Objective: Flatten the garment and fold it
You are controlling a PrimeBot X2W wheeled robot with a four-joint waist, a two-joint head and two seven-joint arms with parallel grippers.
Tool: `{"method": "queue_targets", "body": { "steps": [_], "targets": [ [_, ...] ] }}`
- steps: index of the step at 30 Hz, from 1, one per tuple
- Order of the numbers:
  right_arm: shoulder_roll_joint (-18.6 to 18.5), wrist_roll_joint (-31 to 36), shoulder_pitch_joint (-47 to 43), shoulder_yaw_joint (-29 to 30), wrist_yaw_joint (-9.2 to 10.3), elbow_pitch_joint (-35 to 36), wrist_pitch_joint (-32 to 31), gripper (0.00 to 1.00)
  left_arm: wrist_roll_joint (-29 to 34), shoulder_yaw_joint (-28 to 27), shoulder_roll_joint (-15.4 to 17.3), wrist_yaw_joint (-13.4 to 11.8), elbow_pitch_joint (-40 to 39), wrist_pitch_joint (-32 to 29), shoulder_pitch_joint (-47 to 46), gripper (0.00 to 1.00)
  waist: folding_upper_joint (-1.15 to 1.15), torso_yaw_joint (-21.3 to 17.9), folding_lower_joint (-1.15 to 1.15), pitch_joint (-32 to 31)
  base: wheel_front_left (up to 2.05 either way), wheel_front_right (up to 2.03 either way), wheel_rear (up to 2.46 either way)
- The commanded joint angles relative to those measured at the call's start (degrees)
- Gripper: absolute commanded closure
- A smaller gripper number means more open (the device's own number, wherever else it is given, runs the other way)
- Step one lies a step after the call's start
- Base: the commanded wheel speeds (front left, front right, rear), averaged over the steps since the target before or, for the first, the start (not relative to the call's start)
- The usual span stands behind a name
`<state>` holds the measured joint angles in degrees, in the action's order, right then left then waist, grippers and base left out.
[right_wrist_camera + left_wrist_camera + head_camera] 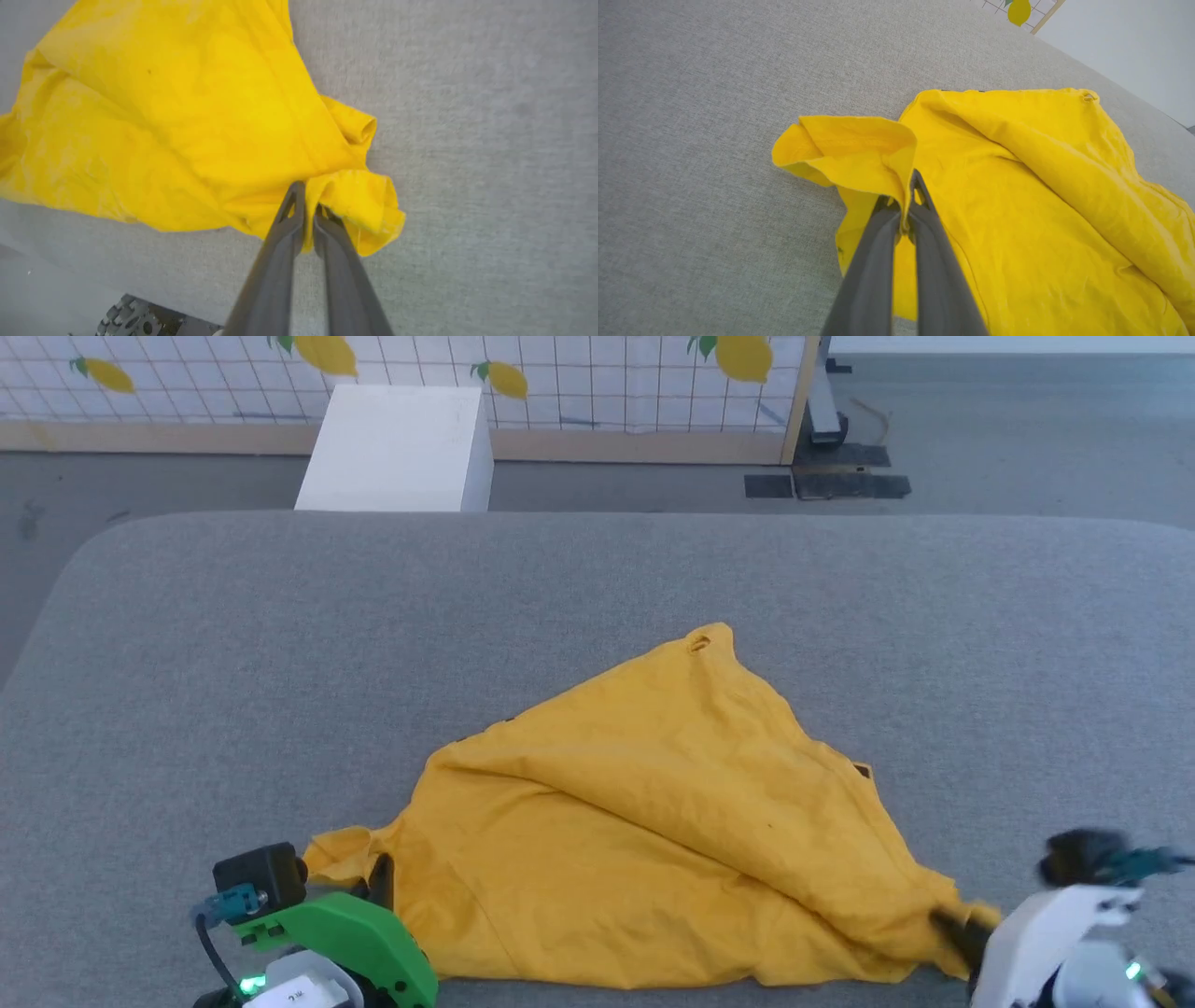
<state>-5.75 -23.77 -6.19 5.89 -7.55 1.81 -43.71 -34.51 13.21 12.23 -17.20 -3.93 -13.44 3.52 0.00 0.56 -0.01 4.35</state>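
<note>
The garment (653, 821) is a mustard-yellow t-shirt lying crumpled in a rough triangle on the grey padded table (280, 644), plain side up with no print showing. My left gripper (378, 882) is shut on its near-left corner; in the left wrist view the cloth (1017, 186) curls over the pinched fingers of that gripper (906, 205). My right gripper (957, 929) is opening at the near-right corner, where the right wrist view has a fold of the garment (187, 116) between the fingers of the right gripper (306, 200).
A white box (397, 448) stands on the floor beyond the table's far edge, before a lemon-patterned grid screen (560, 383). Dark mats (826, 481) lie on the floor at the back right. Bare table surrounds the garment to the left, right and far side.
</note>
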Motion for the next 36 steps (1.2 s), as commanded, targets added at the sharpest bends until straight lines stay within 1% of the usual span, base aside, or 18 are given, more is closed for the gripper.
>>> {"method": "queue_targets", "body": {
  "steps": [1,5,9,11,14,15,17,21,22,25,27,31,36],
  "targets": [
    [-0.1,-0.5,1.9,0.8,0.06,1.7,3.4,0.0,-0.5,-0.3,0.2,0.0,0.1,0.4,0.8,1.0,0.0,-0.2,0.01,-0.7,0.0,0.0,0.0],
    [-1.5,-2.3,5.5,0.9,0.06,6.2,13.8,0.0,-0.5,-0.7,0.6,-0.3,-0.2,0.4,1.0,1.0,0.0,-0.3,0.01,-1.2,0.0,0.0,0.0],
    [-3.1,-3.5,10.5,-1.1,0.06,7.0,22.1,0.0,-0.5,-1.0,0.6,-0.9,-0.9,0.4,0.9,1.0,0.0,-0.1,0.01,-0.3,0.0,0.0,0.0],
    [-3.2,-3.9,13.6,-2.1,0.06,5.8,24.2,0.0,-0.5,-0.9,0.5,-0.9,-1.3,0.5,0.4,1.0,0.0,0.5,0.01,0.8,0.0,0.0,0.0],
    [-4.5,-3.3,19.2,-4.5,0.06,3.0,24.9,0.0,-0.2,-0.4,0.4,-0.6,-1.8,0.5,-0.9,1.0,0.0,2.1,0.01,3.3,0.0,0.0,0.0],
    [-5.2,-2.5,23.8,-6.2,0.06,0.3,24.3,0.0,0.0,0.1,0.3,-0.3,-2.0,0.4,-1.8,1.0,0.0,3.4,0.01,5.2,0.0,0.0,0.0],
    [-5.8,-1.1,28.7,-8.0,0.06,-3.3,22.2,0.0,0.1,0.7,0.0,-0.1,-1.9,0.4,-2.8,1.0,0.0,4.9,0.01,7.1,0.0,0.0,0.0],
    [-6.5,3.5,39.1,-11.7,0.06,-12.0,15.5,0.0,0.0,1.4,-0.9,0.5,-1.4,0.9,-4.5,1.0,0.0,7.9,0.01,11.1,0.0,0.0,0.0],
    [-6.3,4.4,41.1,-12.2,0.06,-14.3,13.5,0.0,0.0,1.6,-1.1,0.6,-1.2,1.1,-4.8,1.0,0.0,8.4,0.01,11.7,0.0,0.0,0.0],
    [-5.9,8.4,47.4,-14.2,0.06,-21.6,4.9,0.0,-0.1,2.1,-1.8,1.0,-0.6,1.7,-5.8,1.0,0.0,10.4,0.01,13.9,0.0,0.0,0.0],
    [-6.1,12.0,50.9,-16.1,0.06,-25.1,0.2,0.0,-0.2,2.4,-2.2,1.3,-0.1,2.0,-6.4,1.0,0.0,11.5,0.01,15.3,0.0,0.0,0.0],
    [-5.6,15.6,55.3,-18.9,0.06,-30.8,-6.6,0.0,-0.5,3.0,-3.0,2.0,0.9,2.8,-7.5,1.0,0.0,13.3,0.01,17.3,0.0,0.0,0.0],
    [-6.1,17.7,57.3,-22.1,0.06,-35.2,-11.8,0.0,-0.8,3.5,-3.8,2.7,2.2,3.7,-8.5,1.0,0.0,14.5,0.01,19.3,0.0,0.0,0.0]
  ]
}}
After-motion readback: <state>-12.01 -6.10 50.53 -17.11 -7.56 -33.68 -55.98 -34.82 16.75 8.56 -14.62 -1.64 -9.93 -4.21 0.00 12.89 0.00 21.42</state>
